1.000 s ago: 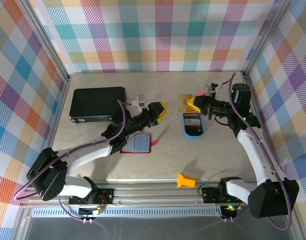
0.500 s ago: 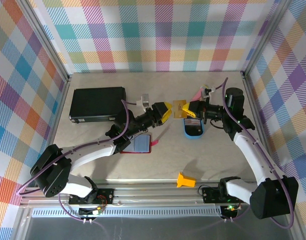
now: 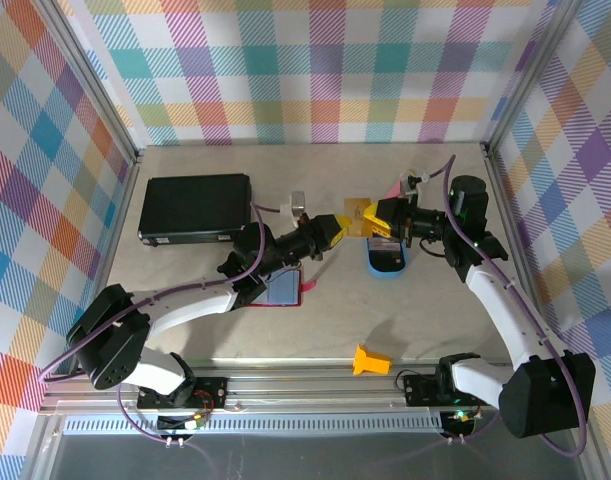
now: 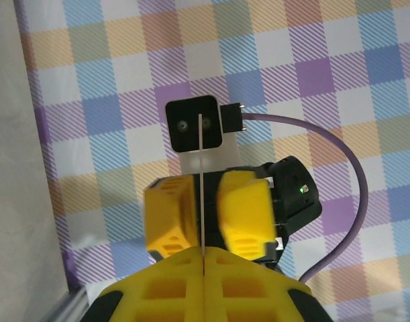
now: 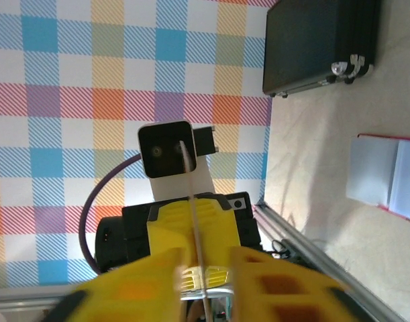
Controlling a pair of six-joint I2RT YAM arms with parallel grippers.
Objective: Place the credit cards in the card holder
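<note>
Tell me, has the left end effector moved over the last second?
Yes. The left end effector has shifted right, away from the black case, up to the gold credit card.

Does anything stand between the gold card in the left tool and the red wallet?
Nothing visible on the table between them. The gold-tan plastic card, pinched in the left tool, hangs above bare table to the right of the open dark-red folding wallet; the right tool, jaws apart, flanks its far end.
</note>
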